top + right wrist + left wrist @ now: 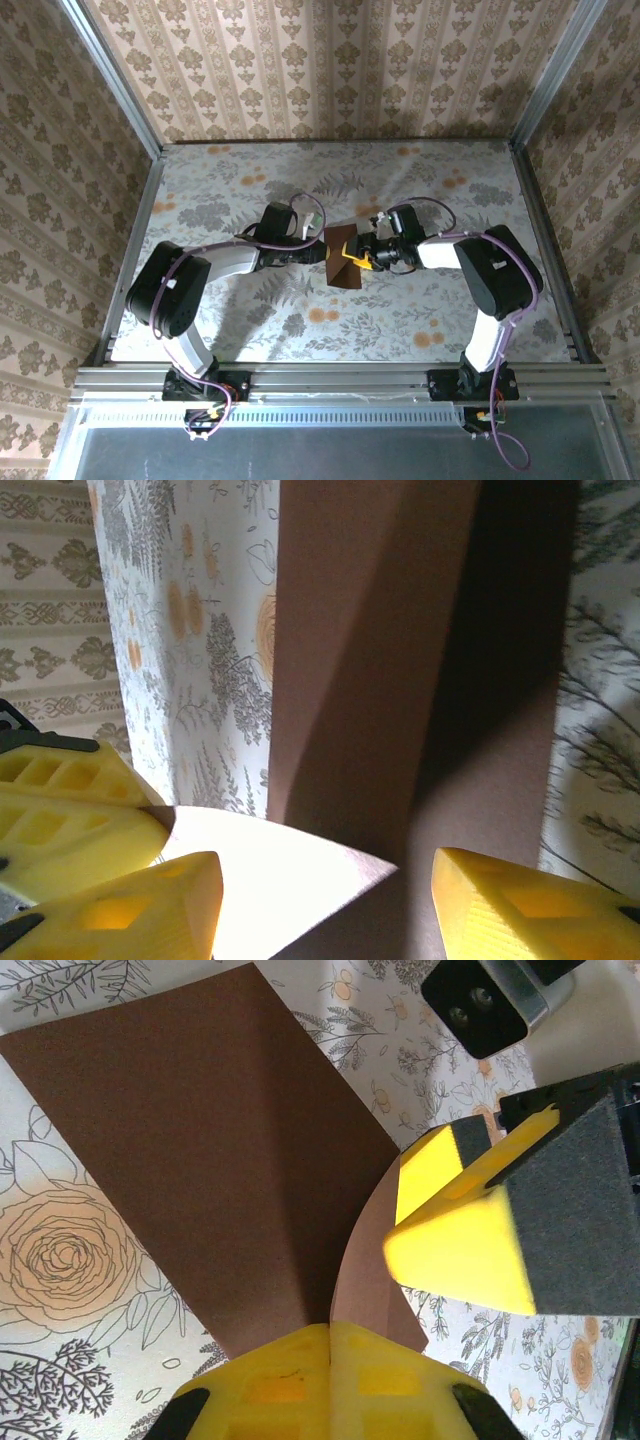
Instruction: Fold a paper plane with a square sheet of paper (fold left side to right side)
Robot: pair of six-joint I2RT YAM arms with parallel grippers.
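While the left gripper (330,1345) pinches a raised edge of the brown paper (200,1150) at the middle of the surface (250,320), the right gripper (320,905) hangs spread alongside. The left-to-right fold looks just begun; that edge must next cross over and align.

uneven bright light, deep shadow across the sheet (400,680)

i see the square sheet of paper (343,262) on the table (420,320) near its middle. the left gripper (325,253) sits on its left, fingers meeting on one corner; the right gripper (362,260) sits just to its right, fingers either side of a raised flap.
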